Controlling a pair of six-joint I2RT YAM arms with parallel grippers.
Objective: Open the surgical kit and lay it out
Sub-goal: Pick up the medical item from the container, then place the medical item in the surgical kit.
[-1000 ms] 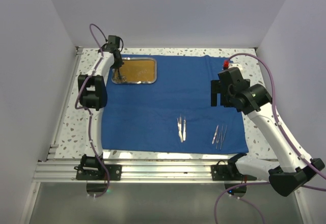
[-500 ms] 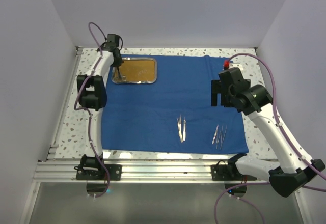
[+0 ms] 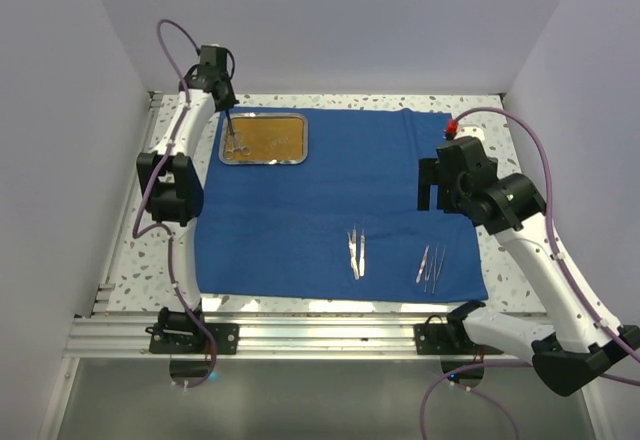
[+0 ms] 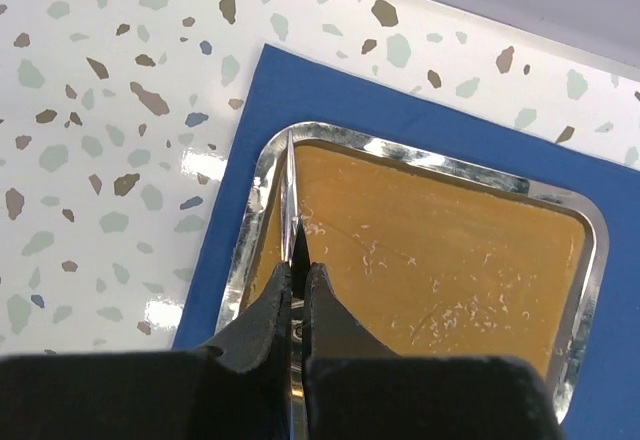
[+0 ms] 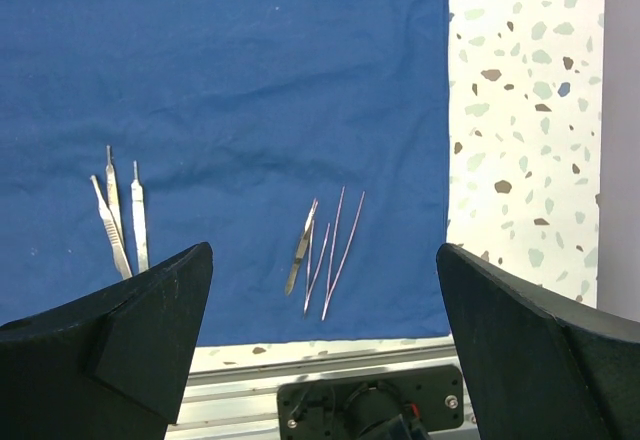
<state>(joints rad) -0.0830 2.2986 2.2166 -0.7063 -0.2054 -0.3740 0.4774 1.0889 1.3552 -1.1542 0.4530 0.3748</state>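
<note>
On the cloth [image 3: 330,190], near its front edge, lie scalpels [image 3: 356,250] and tweezers [image 3: 431,267]; just beyond them my right jaws hang wide and empty. Farther back, over the tray [image 3: 264,162], my left jaws pinch a thin steel tool [image 4: 290,195]. It looks light, stiff and slippery, so I'd grip it mid-shank.

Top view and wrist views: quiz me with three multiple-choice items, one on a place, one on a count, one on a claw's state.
1. Where does the steel tray sit?
A) far-left corner of the blue cloth
B) near-right corner of it
C) on bare table

2. How many instrument clusters lie on the cloth?
A) one
B) two
C) four

3. The left claw is:
A) open and empty
B) shut on the cloth
C) shut on a thin silver instrument

Answers:
1 A, the tray rests on the cloth's far-left corner.
2 B, one cluster lies mid-cloth and another to its right.
3 C, its fingers pinch the instrument over the tray.
</note>
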